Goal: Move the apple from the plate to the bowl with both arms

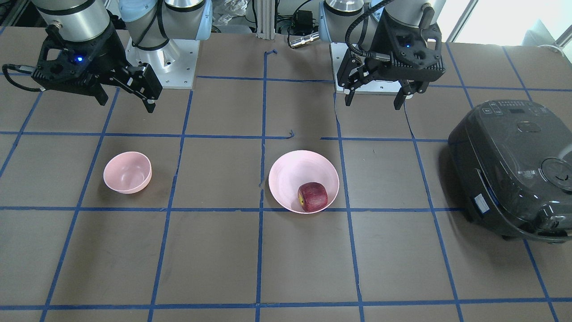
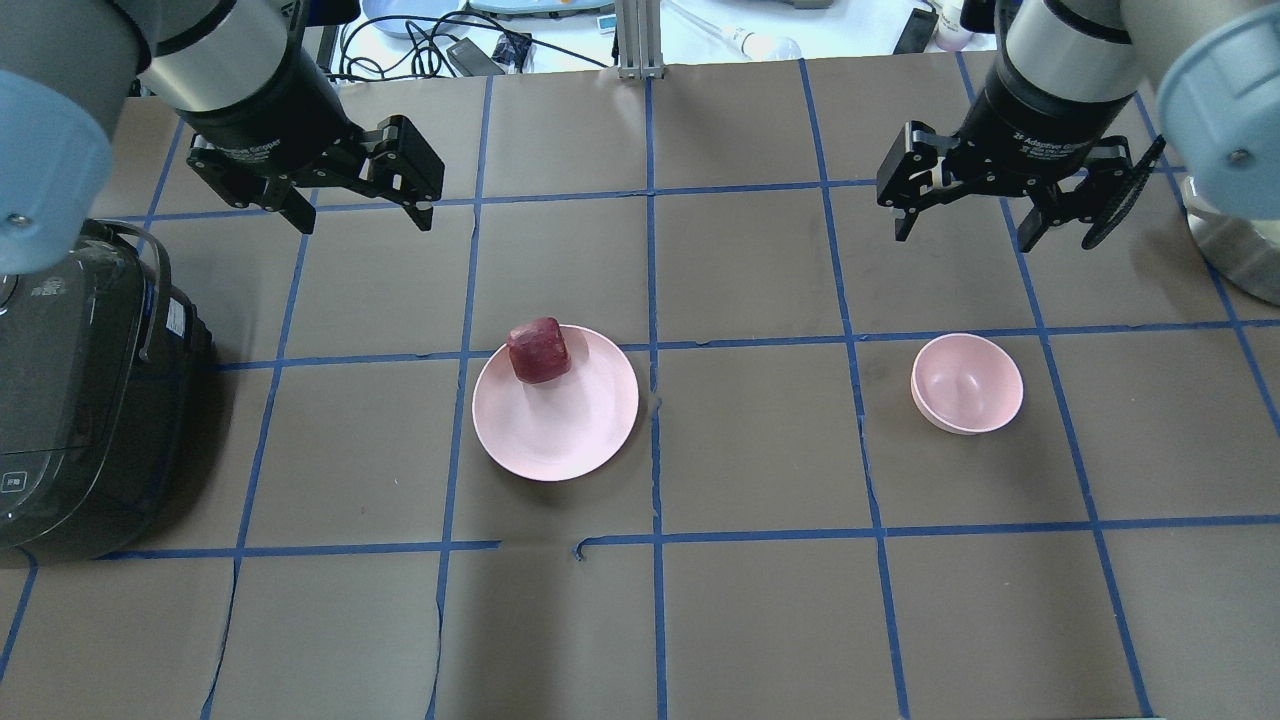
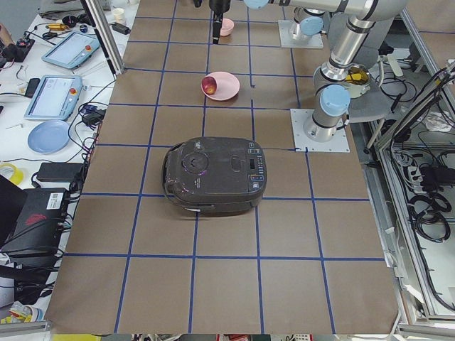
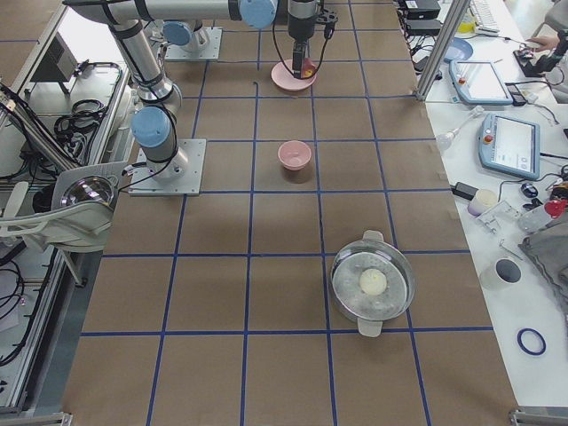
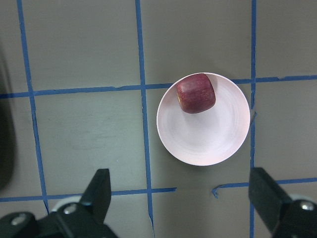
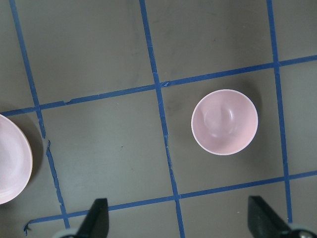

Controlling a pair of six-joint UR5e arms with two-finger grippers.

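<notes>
The dark red apple [image 2: 539, 350] sits on the far rim side of the pale pink plate [image 2: 570, 430] near the table's middle; both also show in the front view, apple [image 1: 312, 197] on plate [image 1: 290, 172], and in the left wrist view, apple [image 5: 196, 92] on plate [image 5: 208, 139]. The small pink bowl [image 2: 967, 383] stands empty to the right, also in the front view [image 1: 127, 172] and the right wrist view [image 6: 224, 121]. My left gripper [image 2: 360, 215] hangs open above the table, behind and left of the plate. My right gripper [image 2: 965, 232] hangs open behind the bowl.
A black rice cooker [image 2: 80, 400] stands at the table's left edge, near my left arm. A steel pot with a white ball [image 4: 373, 284] stands further along the table on my right. Blue tape lines grid the brown table.
</notes>
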